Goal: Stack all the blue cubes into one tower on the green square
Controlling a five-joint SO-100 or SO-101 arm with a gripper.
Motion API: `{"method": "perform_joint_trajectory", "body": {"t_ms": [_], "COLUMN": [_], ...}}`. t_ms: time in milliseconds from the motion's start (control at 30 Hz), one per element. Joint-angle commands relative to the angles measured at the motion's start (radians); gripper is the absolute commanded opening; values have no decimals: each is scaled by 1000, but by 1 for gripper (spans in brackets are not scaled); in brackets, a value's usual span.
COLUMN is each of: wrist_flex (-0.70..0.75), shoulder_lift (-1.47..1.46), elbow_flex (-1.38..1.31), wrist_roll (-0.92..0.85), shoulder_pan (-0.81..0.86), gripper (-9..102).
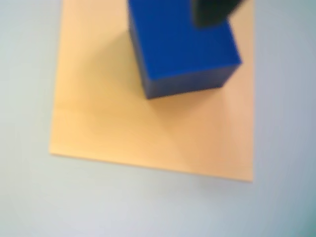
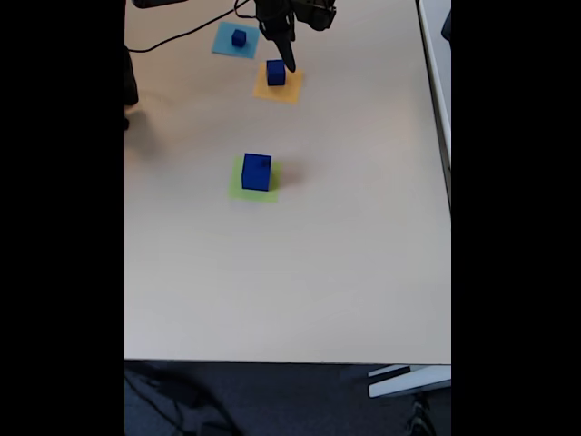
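**Pincer above the middle cube, grasp not yet sure**

We see the pincer (image 2: 289,62) hanging just at the middle cube (image 2: 276,73), which sits on the orange square (image 2: 278,84). Whether it is released or clenched we cannot tell: the fixed view is too small, and the wrist view shows one dark, blurred finger (image 1: 212,12) at the top edge, over the far corner of this cube (image 1: 180,44).

From the pincer, the big cube (image 2: 256,172) is well apart toward the near side of the table (image 2: 363,227), already resting on the green square (image 2: 255,180). The small cube (image 2: 239,38) is near, to the left in the fixed view, on the light-blue square (image 2: 236,40).

We think the risk is a grasp off centre. The finger seems over a corner, so closing may turn or push the cube and drag the thin orange paper.

The wrist view gives the cube's place on the orange paper. The fixed view gives all three cubes and the way to the green square.
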Motion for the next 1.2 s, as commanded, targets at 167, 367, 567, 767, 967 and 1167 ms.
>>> {"method": "perform_joint_trajectory", "body": {"t_ms": [167,367,567,767,967,1167], "wrist_flex": [-84,-183,-229,-259,-318,-397], "shoulder_lift": [164,187,202,236,278,307], "elbow_flex": [107,213,267,324,428,557], "wrist_roll": [-241,-350,-423,-486,-517,-531], "shoulder_pan": [161,252,313,376,426,462], "gripper": [35,33,33,32,31,30]}}
